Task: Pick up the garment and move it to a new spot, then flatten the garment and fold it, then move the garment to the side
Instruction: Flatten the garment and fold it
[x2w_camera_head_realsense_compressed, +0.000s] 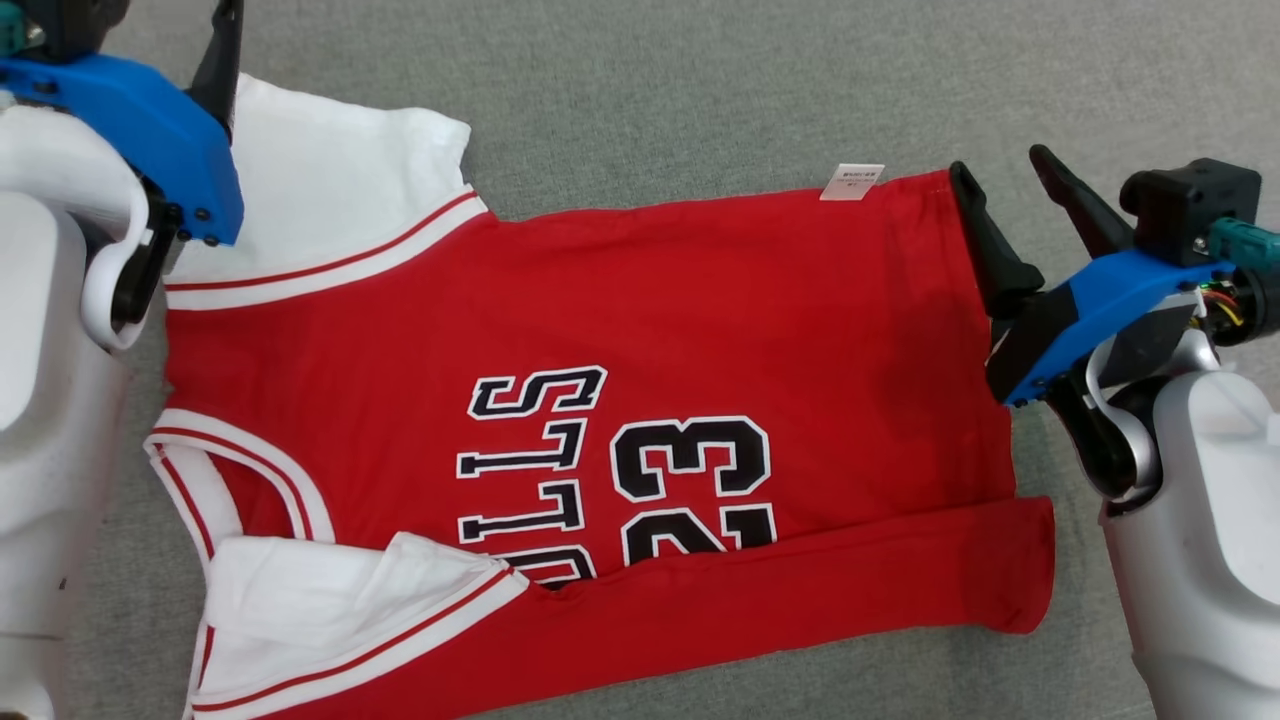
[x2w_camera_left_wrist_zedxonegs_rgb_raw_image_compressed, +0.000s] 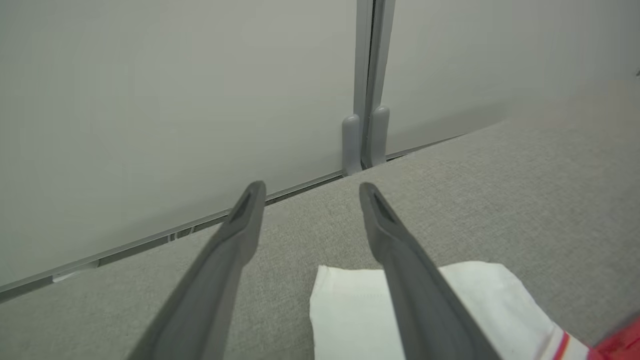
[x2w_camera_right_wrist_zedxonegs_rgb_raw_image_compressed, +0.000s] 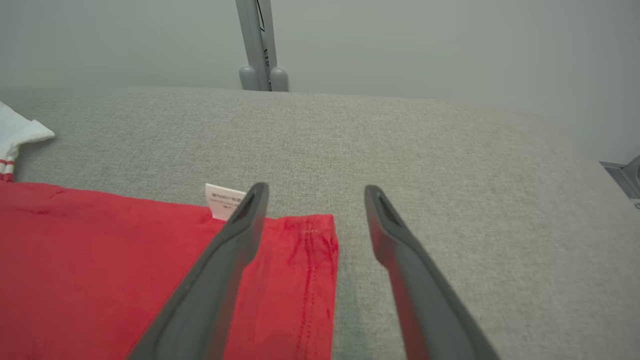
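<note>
- The garment (x2w_camera_head_realsense_compressed: 700, 330), a red jersey with white sleeves, lies spread flat on the grey fabric worktop (x2w_camera_head_realsense_compressed: 700, 90), collar end toward the worktop's left side and hem toward its right side.
- The long near side of the garment is folded up over the body as a red strip (x2w_camera_head_realsense_compressed: 800, 580), which covers the lower part of the black lettering (x2w_camera_head_realsense_compressed: 620, 470).
- One white sleeve (x2w_camera_head_realsense_compressed: 330, 180) lies at the far left of the garment. The other sleeve (x2w_camera_head_realsense_compressed: 320, 610) lies at the near left, creased and doubled over.
- A small white label (x2w_camera_head_realsense_compressed: 852, 182) projects from the garment's far side, near the hem corner.
- Left gripper (x2w_camera_left_wrist_zedxonegs_rgb_raw_image_compressed: 311, 190): fingers spread apart, nothing between them. One finger is over the corner of the far sleeve, the other over bare worktop. The fingers are not in contact with the fabric.
- Right gripper (x2w_camera_head_realsense_compressed: 1000, 165): fingers spread apart, nothing between them. One finger is over the far hem corner just beside the label, the other over bare worktop past the hem.
- Grey wall panels (x2w_camera_left_wrist_zedxonegs_rgb_raw_image_compressed: 150, 100) stand along the worktop's far edge.
</note>
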